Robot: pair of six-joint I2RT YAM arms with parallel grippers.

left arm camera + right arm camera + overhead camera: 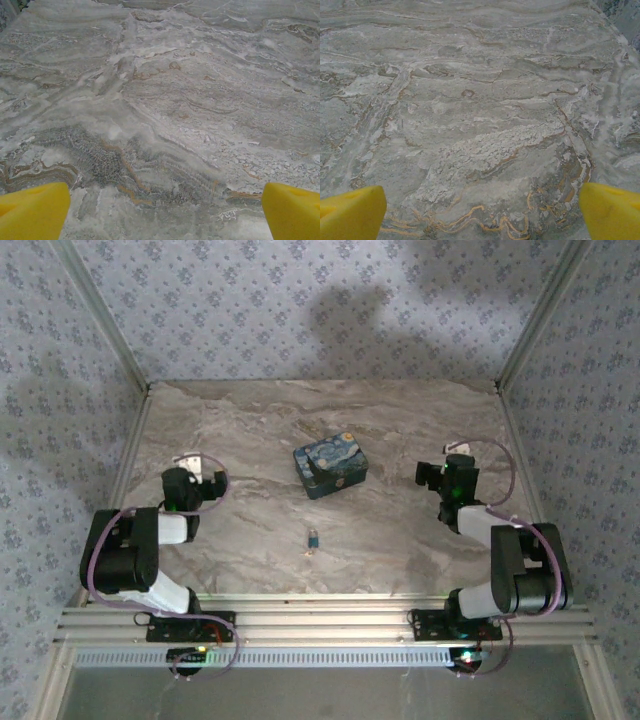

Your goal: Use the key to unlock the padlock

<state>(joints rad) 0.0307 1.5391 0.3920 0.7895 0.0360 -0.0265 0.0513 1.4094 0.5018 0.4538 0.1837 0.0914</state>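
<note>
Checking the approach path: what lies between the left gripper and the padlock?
Nothing. In the top view, bare marble tabletop runs from the left gripper to the padlock.

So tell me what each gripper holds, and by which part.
Nothing: the left gripper and right gripper stand open and empty; the tiny grey-blue metal padlock lies untouched on the marble-patterned table.

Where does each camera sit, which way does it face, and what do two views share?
Top external: above and behind the bases, looking down on the marble table, painted box, padlock, both arms, left pincer and right pincer.
Left wrist: on that wrist, facing forward and down over marble; yellow fingertips spread at the lower corners.
Right wrist: the same, mirrored; yellow fingertips spread.
Shared: both wrist views show marble between open fingertips.
</note>
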